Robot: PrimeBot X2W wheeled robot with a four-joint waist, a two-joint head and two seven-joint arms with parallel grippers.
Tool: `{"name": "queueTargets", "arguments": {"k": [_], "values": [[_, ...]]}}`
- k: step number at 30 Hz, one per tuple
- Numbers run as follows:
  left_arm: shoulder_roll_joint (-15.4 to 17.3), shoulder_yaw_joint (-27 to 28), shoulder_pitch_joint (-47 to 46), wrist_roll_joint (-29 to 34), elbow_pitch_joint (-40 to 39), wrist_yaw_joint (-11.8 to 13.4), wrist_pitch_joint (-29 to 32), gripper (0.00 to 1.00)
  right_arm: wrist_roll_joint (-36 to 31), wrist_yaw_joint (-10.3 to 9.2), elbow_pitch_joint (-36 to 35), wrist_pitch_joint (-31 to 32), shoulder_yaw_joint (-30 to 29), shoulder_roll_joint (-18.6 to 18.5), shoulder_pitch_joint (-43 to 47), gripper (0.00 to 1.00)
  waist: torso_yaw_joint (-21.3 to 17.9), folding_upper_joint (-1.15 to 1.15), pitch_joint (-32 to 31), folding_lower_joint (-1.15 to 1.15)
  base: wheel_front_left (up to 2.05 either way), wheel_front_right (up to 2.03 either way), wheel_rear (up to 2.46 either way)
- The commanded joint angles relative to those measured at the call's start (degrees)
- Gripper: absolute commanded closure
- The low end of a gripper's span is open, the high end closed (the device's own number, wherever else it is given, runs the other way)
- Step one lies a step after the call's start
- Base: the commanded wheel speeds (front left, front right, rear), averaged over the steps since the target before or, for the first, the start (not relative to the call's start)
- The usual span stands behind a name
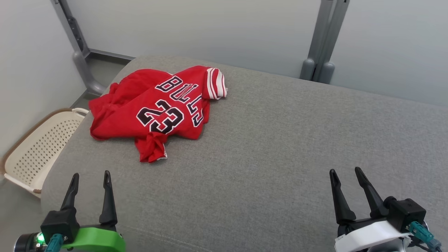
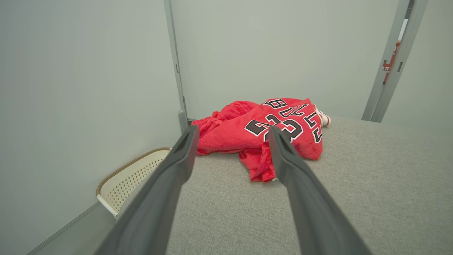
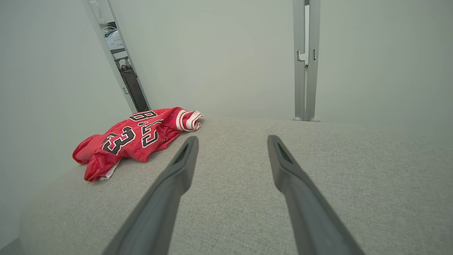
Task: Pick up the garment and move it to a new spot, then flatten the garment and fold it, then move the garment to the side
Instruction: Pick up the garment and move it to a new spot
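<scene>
The garment point(image 1: 154, 108) is a red basketball jersey with black lettering and the number 23. It lies crumpled at the far left of a grey upholstered surface point(image 1: 273, 147). It shows again ahead in the left wrist view as the garment point(image 2: 247, 131) and at the left in the right wrist view as the garment point(image 3: 134, 138). My left gripper point(image 1: 91, 176) hovers open at the near left, well short of the jersey, with nothing between its fingers. At the near right my right gripper point(image 1: 346, 173) is open and empty too, far from the jersey.
A cream perforated basket point(image 1: 38, 147) stands on the floor beside the surface's left edge. Grey metal posts point(image 1: 320, 45) rise behind the surface against pale walls. The surface drops off at its left and far edges.
</scene>
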Motion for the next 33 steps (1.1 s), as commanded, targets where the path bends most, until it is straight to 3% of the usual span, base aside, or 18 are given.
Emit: {"name": "queueTargets", "arguments": {"k": [1,17,26,33], "values": [[0.5,0.2,1.0,-0.6,-0.3,0.5,0.1,0.0,0.2,0.0,0.2,-0.2,-0.2,0.0,0.6,0.0,2.0,0.0,0.0,0.0,0.0,0.0,0.0],[0.9,0.7,2.0,-1.2,-1.4,1.8,0.1,0.0,0.2,0.0,0.7,-0.3,0.6,-0.1,0.0,0.0,4.4,0.0,0.3,0.0,0.0,0.0,0.0],[1.4,0.8,-1.7,-2.1,-0.5,1.4,-0.5,0.0,0.1,0.0,0.4,-0.2,0.5,-1.2,-1.1,0.0,2.0,0.0,2.1,0.0,0.0,0.0,0.0],[2.6,1.2,-9.8,-2.8,1.5,0.3,-1.2,0.0,-0.7,0.0,-1.2,0.8,-0.1,-3.2,-3.1,0.0,-3.0,0.0,6.7,0.0,0.0,0.0,0.0]]}}
